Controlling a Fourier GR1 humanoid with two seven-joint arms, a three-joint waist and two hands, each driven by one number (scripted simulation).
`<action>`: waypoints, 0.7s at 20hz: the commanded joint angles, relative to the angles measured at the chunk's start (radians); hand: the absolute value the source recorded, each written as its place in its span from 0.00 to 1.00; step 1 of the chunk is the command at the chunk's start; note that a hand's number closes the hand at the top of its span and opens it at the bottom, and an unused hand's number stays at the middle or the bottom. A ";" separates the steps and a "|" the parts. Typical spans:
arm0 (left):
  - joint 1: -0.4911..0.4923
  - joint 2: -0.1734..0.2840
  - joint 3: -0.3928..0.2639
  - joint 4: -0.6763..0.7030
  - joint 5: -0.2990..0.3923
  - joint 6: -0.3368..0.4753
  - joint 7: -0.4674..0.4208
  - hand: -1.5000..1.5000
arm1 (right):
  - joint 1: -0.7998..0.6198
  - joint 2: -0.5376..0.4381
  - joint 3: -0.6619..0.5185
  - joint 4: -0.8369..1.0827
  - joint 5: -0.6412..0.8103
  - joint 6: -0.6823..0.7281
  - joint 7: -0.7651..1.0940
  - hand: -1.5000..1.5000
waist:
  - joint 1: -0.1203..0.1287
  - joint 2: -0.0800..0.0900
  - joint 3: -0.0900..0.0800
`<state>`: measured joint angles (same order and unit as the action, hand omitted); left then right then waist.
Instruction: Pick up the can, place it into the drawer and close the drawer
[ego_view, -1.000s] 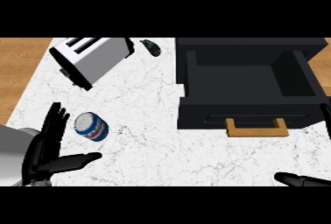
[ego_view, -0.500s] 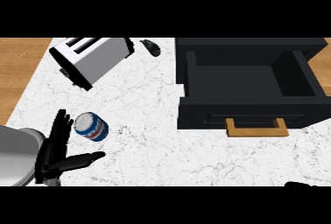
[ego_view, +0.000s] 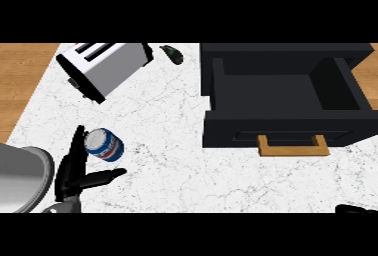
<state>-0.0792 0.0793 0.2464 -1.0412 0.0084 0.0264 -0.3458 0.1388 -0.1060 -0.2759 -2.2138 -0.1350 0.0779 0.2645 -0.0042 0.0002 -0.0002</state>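
A blue and white can with a red stripe (ego_view: 104, 145) stands on the white marble counter at the lower left. My left hand (ego_view: 74, 170) is right beside it on its left, fingers straight and pointing up along the can's side, thumb stretched out below the can; it is open. A black drawer (ego_view: 284, 95) stands pulled open at the upper right, its inside bare, with a wooden handle (ego_view: 293, 146) on its front. Only a sliver of my right hand (ego_view: 356, 209) shows at the lower right edge.
A silver toaster (ego_view: 103, 67) lies at the upper left. A small dark object (ego_view: 173, 54) sits just right of it at the counter's back. Wooden floor (ego_view: 22, 85) borders the counter on the left.
My left hand has shifted right, closer to the can, with the forearm coming further into view. My right hand has withdrawn towards the lower right corner.
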 joint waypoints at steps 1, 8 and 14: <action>-0.046 0.044 0.041 0.163 0.020 -0.020 -0.101 0.00 | 0.014 0.050 0.062 0.011 0.068 -0.004 -0.033 0.00 | 0.000 0.000 0.000; -0.199 0.053 0.054 0.414 0.029 0.005 -0.222 0.00 | -0.016 0.015 0.004 -0.017 0.008 0.009 0.039 0.00 | -0.001 0.000 0.000; -0.292 0.108 0.076 0.613 0.035 -0.050 -0.330 0.00 | 0.068 0.049 0.011 -0.061 0.021 0.042 -0.005 0.00 | -0.007 0.001 -0.001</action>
<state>-0.3424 0.1895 0.3316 -0.5086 0.0483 -0.0121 -0.6108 0.1581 -0.0786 -0.2725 -2.2339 -0.1223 0.1054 0.2678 -0.0095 0.0017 -0.0007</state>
